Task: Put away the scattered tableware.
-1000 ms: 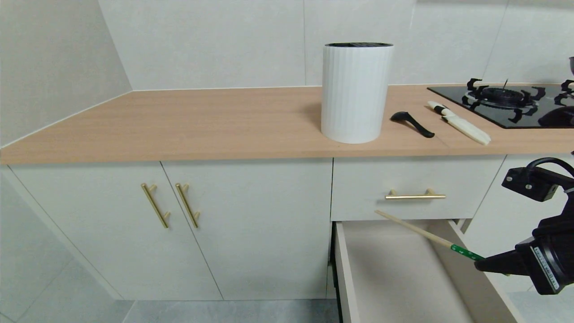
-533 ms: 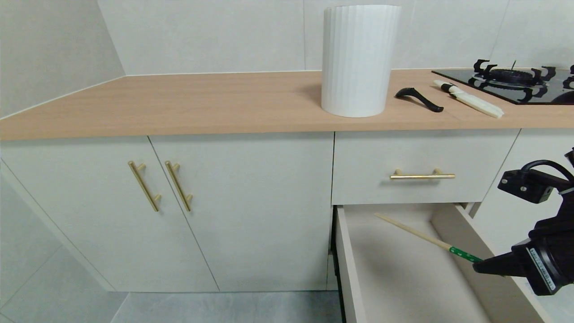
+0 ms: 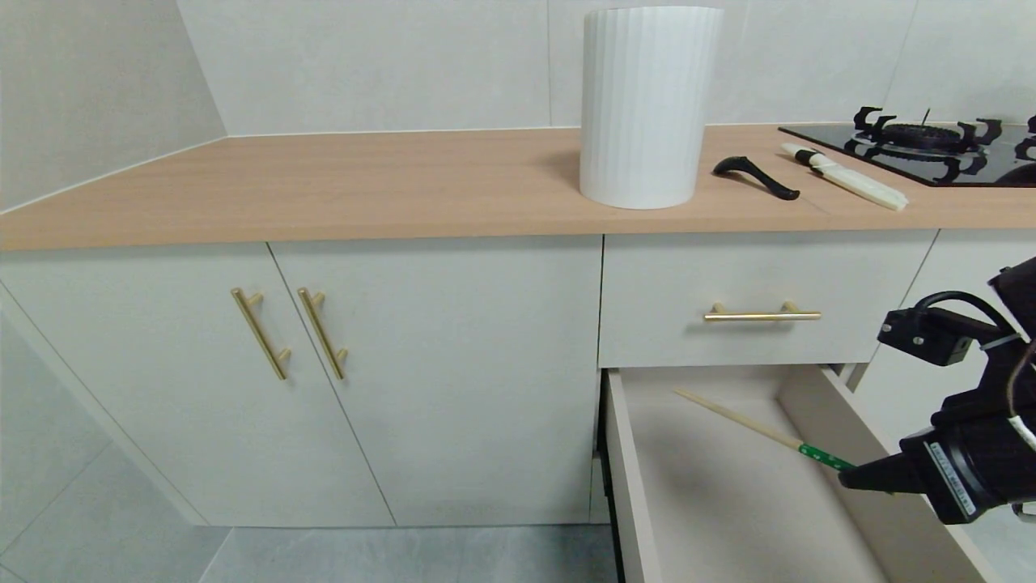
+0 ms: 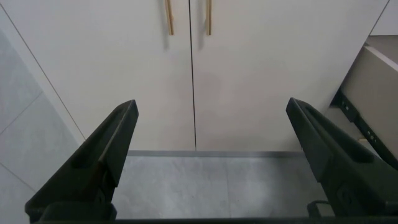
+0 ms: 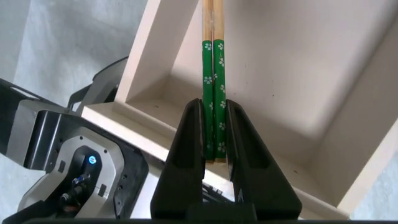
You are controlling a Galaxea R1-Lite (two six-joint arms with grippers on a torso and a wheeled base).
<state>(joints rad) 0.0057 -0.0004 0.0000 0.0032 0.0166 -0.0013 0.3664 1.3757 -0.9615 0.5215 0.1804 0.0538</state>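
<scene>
At the lower right of the head view, my right gripper is clamping the green-patterned ends of a pair of wooden chopsticks, their tips slanting up-left over the open drawer. My left gripper is hanging spread wide before the cabinet doors. At upper right, a black spoon and a white knife are lying on the countertop, beside a white ribbed canister.

A: Where is the way in?
B: From above, between the side walls of the pulled-out drawer. Chopsticks in the right hand slant across it.
A: And the obstacles?
B: The shut drawer front and its brass handle just above, and a tall white canister on the countertop.
</scene>
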